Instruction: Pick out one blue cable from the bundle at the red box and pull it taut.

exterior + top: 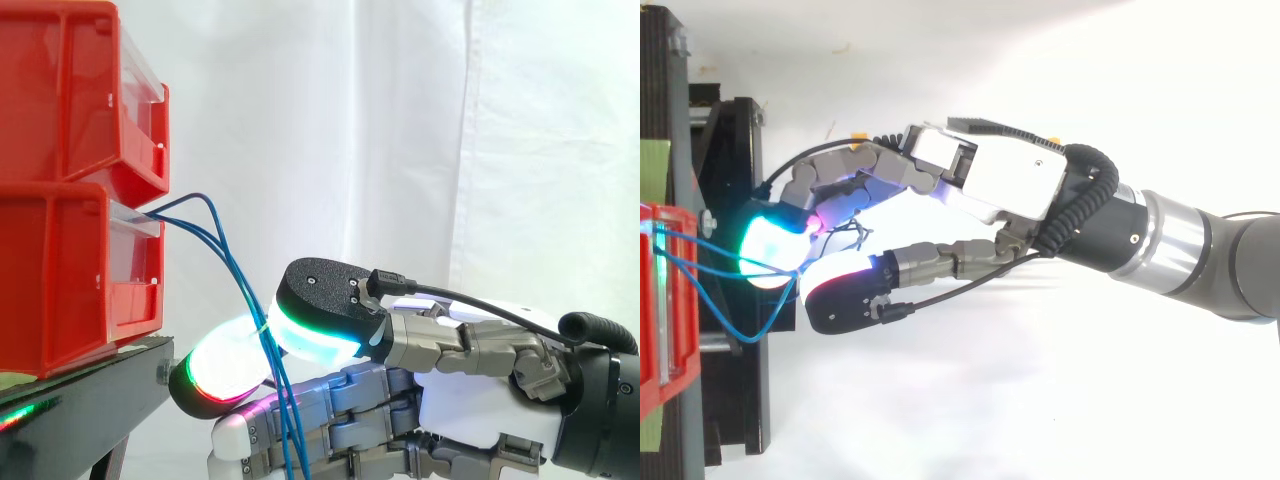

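The robot hand (455,400) with glowing pads is reaching in low, its fingers curling. The thumb pad (318,335) is pressing toward a fingertip pad (222,368), and the thin blue cables (288,420) are running through the pinch between them. It looks like more than one strand is caught; the exact count is hard to tell.

Above the fingers the strands are arching up and back into the front of the lower red plastic bin (60,280), just beyond the fingertips. Below the pinch they are hanging down across the other fingers. In the top view a slack loop is sagging beside the thumb, over the black metal stand (735,400).

Judging handling: the cables are light, limp and thin, and probably slick against the pads, so strands are likely to slide or bunch together. The best hold is probably one strand on the free run just above the thumb, where the strands are spreading apart. Pull gently, since the bin end seems to be fixed.
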